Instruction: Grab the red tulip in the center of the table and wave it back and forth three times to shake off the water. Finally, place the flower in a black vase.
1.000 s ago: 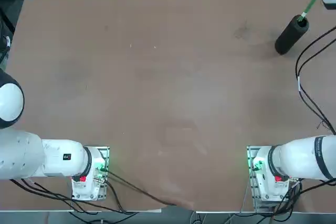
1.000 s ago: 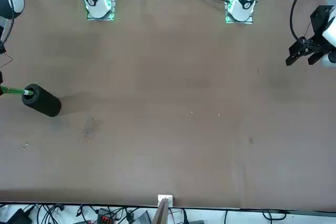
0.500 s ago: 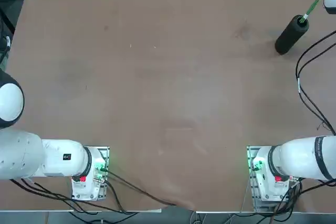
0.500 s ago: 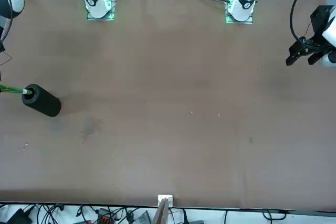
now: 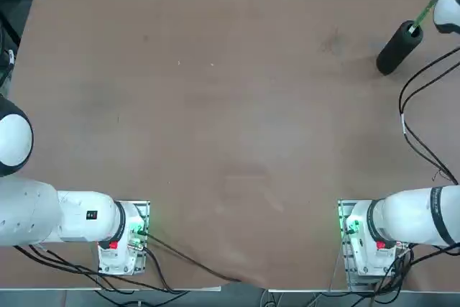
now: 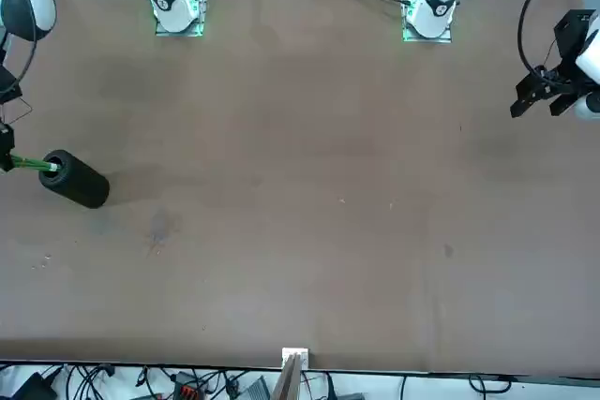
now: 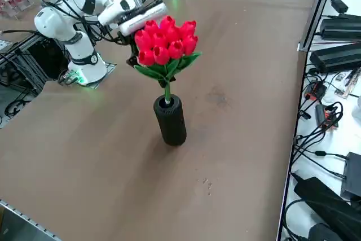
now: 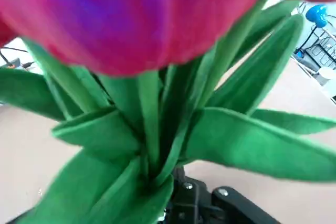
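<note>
Matte brown tabletop [image 7: 225, 139] beneath the upright black vase [image 7: 170, 120] and red tulips [image 7: 166, 40].

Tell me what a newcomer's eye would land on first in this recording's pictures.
Probably the bright red tulip bunch, its green leaves fanned out above the mouth of the black vase in the right side view, with the stems reaching into it. Next comes the right gripper, shut on the stems just below the leaves. The wide brown table spreads around the vase.
</note>
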Controlling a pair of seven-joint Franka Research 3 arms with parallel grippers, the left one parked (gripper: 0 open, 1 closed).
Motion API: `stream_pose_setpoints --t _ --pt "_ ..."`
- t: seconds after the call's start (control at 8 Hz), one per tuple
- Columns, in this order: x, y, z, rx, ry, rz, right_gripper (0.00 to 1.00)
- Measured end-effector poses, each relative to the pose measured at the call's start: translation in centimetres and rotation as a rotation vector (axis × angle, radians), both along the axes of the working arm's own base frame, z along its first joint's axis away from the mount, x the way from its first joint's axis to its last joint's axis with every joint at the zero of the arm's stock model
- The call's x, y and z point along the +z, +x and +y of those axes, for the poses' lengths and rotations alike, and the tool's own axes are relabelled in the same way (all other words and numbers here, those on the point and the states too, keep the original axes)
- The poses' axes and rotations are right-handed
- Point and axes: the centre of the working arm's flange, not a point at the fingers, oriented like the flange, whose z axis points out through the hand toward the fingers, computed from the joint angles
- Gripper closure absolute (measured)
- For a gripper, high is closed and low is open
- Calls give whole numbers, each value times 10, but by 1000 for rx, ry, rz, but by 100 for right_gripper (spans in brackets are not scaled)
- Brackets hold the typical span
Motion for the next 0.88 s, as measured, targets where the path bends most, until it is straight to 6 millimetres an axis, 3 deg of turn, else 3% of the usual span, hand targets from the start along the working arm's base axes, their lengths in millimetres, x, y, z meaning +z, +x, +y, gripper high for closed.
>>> stream_pose_setpoints --t 0.38,0.62,0.88 --pt "-32 7 2 7 -13 17 85" --pt "-43 10 6 10 -12 30 53" --pt "-34 9 10 10 -4 27 20"
